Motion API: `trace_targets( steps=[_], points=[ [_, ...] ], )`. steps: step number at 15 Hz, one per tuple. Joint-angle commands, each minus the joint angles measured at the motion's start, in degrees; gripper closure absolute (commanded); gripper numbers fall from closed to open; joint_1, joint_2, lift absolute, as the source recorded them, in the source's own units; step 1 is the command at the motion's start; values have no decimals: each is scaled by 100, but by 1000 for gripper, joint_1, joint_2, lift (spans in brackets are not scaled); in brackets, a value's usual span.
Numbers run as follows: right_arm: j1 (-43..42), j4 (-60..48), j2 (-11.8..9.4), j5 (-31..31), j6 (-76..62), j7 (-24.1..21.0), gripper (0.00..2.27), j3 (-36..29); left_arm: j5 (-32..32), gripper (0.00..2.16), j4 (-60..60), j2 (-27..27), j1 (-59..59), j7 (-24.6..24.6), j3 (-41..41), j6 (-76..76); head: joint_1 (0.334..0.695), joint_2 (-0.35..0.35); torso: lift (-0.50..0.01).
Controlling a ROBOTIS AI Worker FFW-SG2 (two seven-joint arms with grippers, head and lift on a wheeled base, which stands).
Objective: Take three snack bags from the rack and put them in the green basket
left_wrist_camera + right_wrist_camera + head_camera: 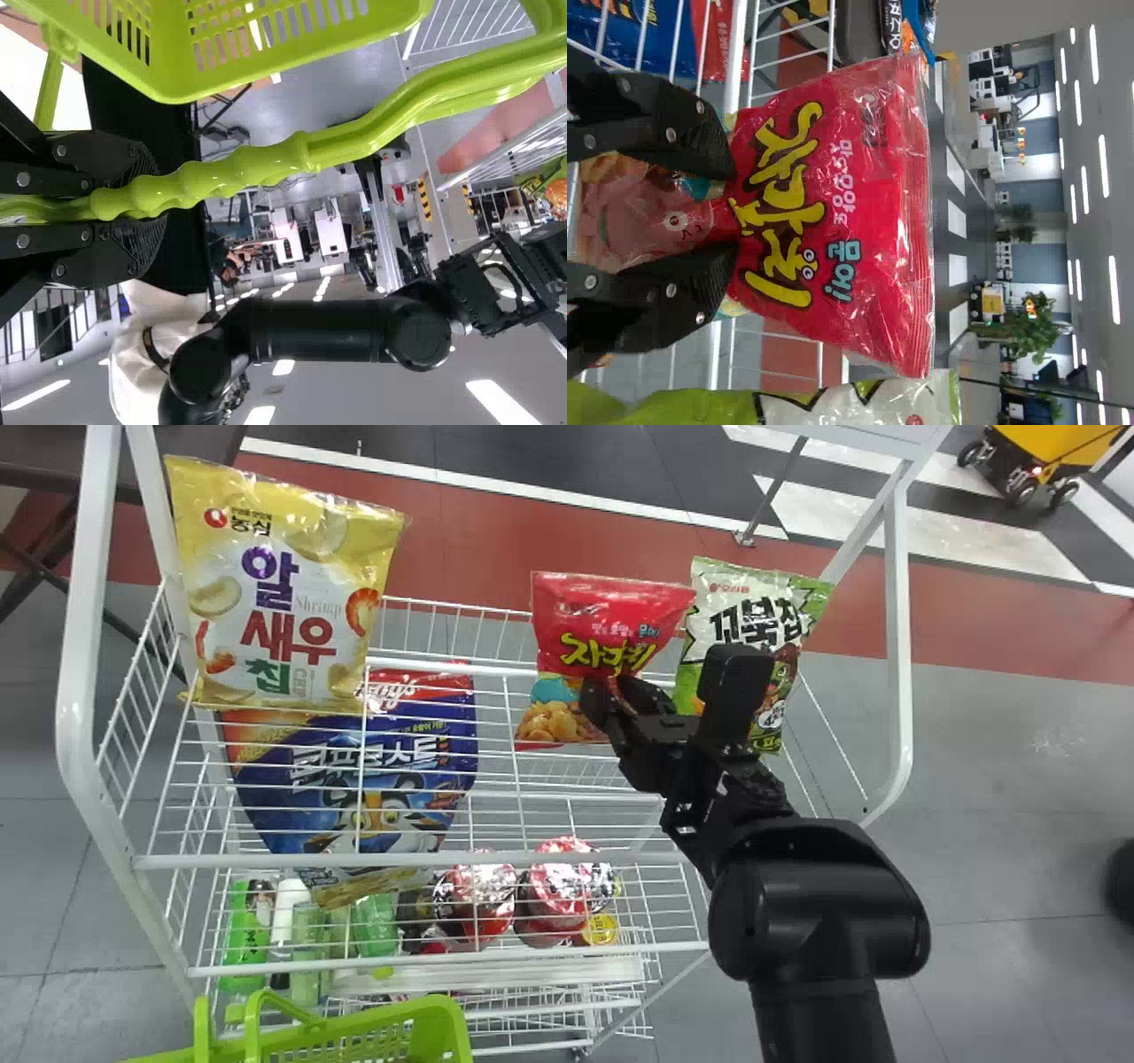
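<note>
- Centre the clock, as read in the head view, on the red snack bag (580, 615): upright in the rack (897, 646), creased where pinched by the right fingers (664, 124), closed on the printed front, fairly low down.
- Test that pinch before trusting it: squeeze softly, lift a touch, watch for slip or a forward tip of the loose top.
- Avoid a hard squeeze, likely to crush the contents or strain the film.
- Raise straight up first, high enough to bring the bottom seam over the wires, and only then carry towards 7 o'clock.
- At 3 o'clock, mind the green-and-white snack bag (753, 607), just beside; no swinging the wrist that way, for risk of dragging or toppling.
- At 9 o'clock, use the gap short of the yellow snack bag (288, 593) as room for moving sideways.
- At 8 o'clock and lower, pass well over the blue bag (354, 784).
- Between 6 and 8 o'clock, cross the white front rail (399, 860) with height to spare, a likely snag for a dangling corner.
- At 7 o'clock, find the green basket (447, 1027), held by the left fingers (97, 243), closed around the handle (297, 152). Keep that grip steady; lower inside the rim before letting go.
</note>
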Motion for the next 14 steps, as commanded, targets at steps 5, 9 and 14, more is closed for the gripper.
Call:
trace_targets(
  steps=[5, 9, 14],
  points=[
    [1136, -2069, 9, -369, 469, -2, 1885, -131, -9, 1902, -3, 18, -69, -1, 45, 0, 695, -324, -16],
    [2138, -3809, 18, -641, 1875, -2, 1885, -307, -18, 1902, -38, 26, -121, -36, 141, 106, 695, -329, -16],
    [3685, -5048, 53, -1740, 2578, 60, 1885, -500, -114, 1902, -161, -70, -139, -36, 18, 370, 695, -331, -16]
  ],
)
